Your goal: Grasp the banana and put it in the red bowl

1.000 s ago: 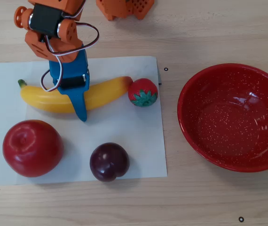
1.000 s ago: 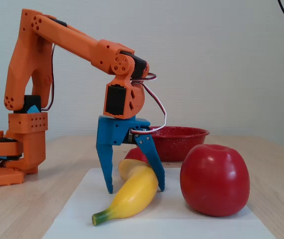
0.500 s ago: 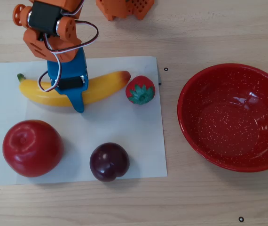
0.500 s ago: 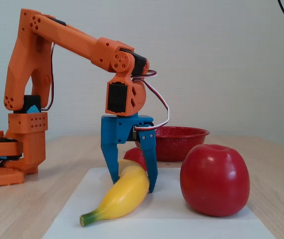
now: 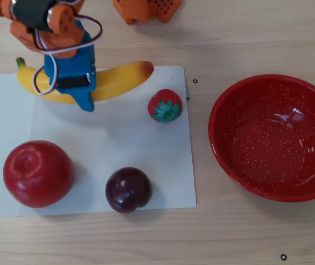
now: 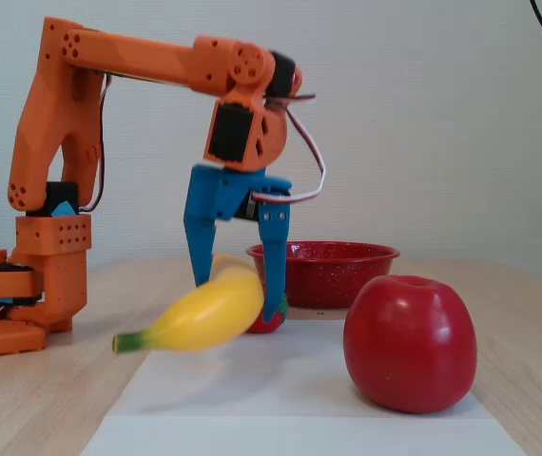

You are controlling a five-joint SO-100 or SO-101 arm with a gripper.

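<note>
The yellow banana hangs in the air above the white paper, with my blue-fingered gripper shut on its middle. From the side, the banana tilts with its green stem end lowest, clear of the paper, and the gripper clamps it near the upper end. The red bowl stands empty on the wood at the right of the overhead view, well away from the gripper. In the fixed view the red bowl sits behind the banana.
On the white paper lie a red apple, a dark plum and a small strawberry. The strawberry lies between banana and bowl. The orange arm base stands at the left of the fixed view.
The gripper has closed on the banana and lifted it off the paper; it has risen and shifted toward the top left in the overhead view. The other fruit stayed put.
</note>
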